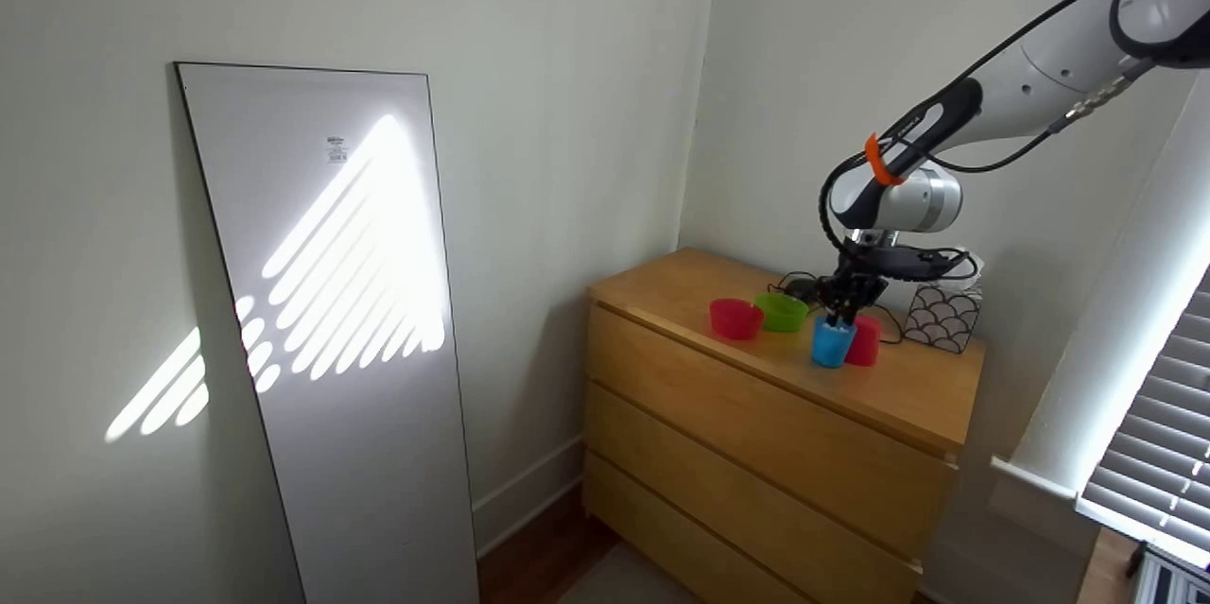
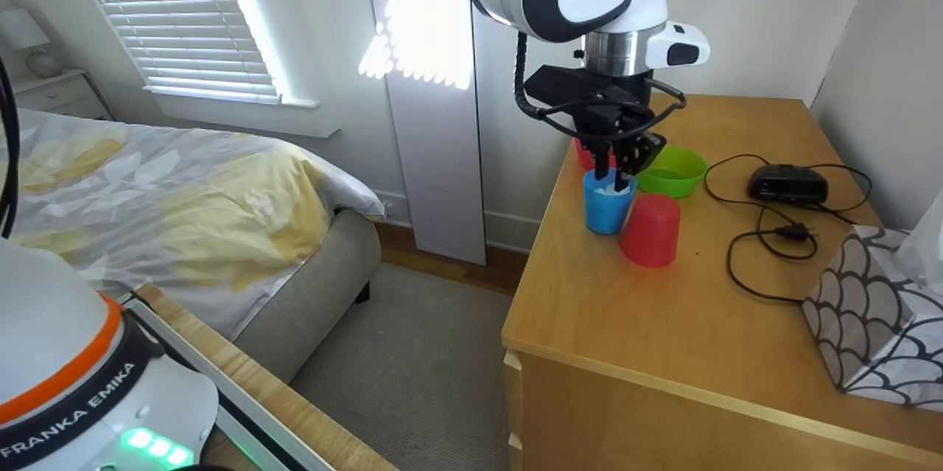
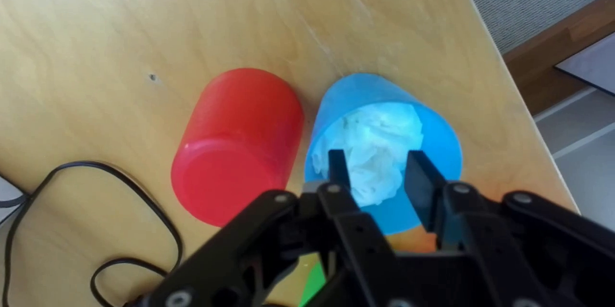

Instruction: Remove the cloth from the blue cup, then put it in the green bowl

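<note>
Holds the end effector, partly spread and gripping nothing, at the mouth of the blue cup, probably to pinch the cloth bunched inside, destined for the nearby green bowl.

in an exterior view: pale walls meet at a far corner; wooden dresser at right, three drawers in front; tall greyish panel against left wall, slanting bright light across both. in an exterior view: blind-covered window far left, bed at left, lamp on nightstand beyond it, grey carpet, strip of wood floor.
</note>
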You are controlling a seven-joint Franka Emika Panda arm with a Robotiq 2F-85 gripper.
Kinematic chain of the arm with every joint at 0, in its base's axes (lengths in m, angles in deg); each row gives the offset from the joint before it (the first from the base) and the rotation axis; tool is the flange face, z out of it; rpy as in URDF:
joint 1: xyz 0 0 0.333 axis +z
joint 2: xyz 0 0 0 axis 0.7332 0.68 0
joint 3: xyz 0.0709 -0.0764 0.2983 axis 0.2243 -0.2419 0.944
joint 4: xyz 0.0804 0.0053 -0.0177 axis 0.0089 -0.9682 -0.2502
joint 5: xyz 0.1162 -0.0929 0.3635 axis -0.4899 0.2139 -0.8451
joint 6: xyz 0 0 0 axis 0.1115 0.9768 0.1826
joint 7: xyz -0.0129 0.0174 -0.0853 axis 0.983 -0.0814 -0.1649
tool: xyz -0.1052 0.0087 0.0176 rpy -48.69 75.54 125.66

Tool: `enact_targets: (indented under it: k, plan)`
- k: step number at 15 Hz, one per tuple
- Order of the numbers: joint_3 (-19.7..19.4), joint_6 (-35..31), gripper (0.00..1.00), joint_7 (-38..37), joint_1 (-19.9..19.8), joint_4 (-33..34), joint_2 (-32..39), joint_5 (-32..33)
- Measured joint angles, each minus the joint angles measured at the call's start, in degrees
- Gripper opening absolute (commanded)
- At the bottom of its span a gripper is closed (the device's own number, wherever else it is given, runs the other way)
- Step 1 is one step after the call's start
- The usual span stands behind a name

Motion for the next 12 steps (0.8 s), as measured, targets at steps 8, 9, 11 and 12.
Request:
enact_targets:
  k: [8, 9, 11, 12]
  plan:
    - [1.38, -0.08, 0.42, 3.72, -1.54, 0.74, 1.94, -0.25]
    - [1.51, -0.08, 0.44, 4.02, -1.55, 0.74, 2.13, -0.24]
    - [1.72, -0.14, 0.46, 4.52, -1.55, 0.74, 2.52, -0.23]
    - [1.78, -0.19, 0.43, 4.71, -1.55, 0.74, 2.70, -0.20]
